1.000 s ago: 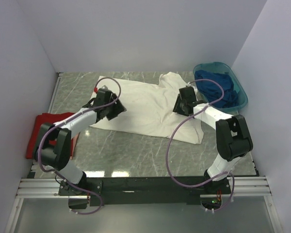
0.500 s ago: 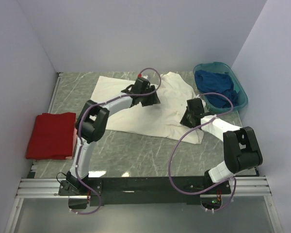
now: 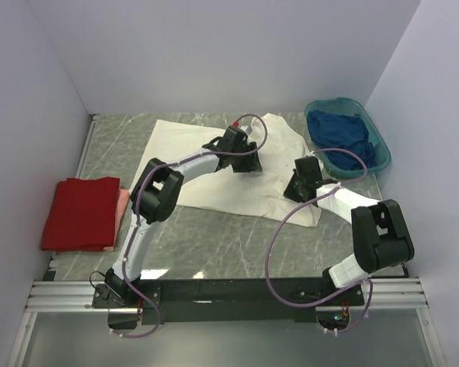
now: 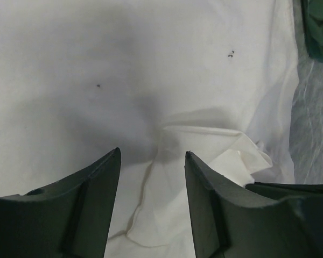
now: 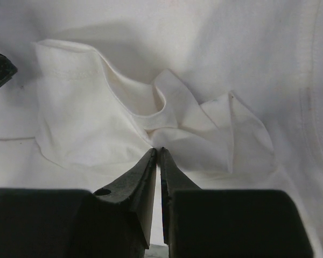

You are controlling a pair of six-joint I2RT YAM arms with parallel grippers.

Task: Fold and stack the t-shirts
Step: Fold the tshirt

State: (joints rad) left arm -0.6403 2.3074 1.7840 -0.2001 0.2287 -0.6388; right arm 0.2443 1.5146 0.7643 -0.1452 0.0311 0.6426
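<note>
Cream-white t-shirt (image 3: 214, 191) is spread face-down or face-up (which cannot be told) over the middle of the desk (image 3: 214, 245), reaching toward 12 o'clock, with its lower corner trailing toward 4 o'clock. A red t-shirt (image 3: 80, 212) is seen already folded at 9 o'clock, close beside it. A dark blue t-shirt (image 3: 340, 138) is heaped in the teal basin (image 3: 379, 149) at 2 o'clock.

The left hand (image 4: 153, 152) is held moderately wide above the cloth, and nothing is gripped by it; a rumpled, doubled-over patch lies just ahead of its tips toward 4 o'clock. The right hand (image 5: 156, 150) is drawn in to a sliver at a raised crease. Because the wrinkles are seen to run together at its tips, a thin nip of fabric is judged to be caught there.

The shirt is judged to be light, limp and thin. No shape will be kept once it is lifted, and any part left unsupported will sag and drag. It is not fragile, and little grip is needed, but a single layer may slide out of a shallow pinch. Hold is best taken at a hem, seam or shoulder edge, where the cloth is doubled and stitched. Two well-separated points should be used so that the panel can be carried over flat. The bunched area near the right hand would be better smoothed before a fold is made.
</note>
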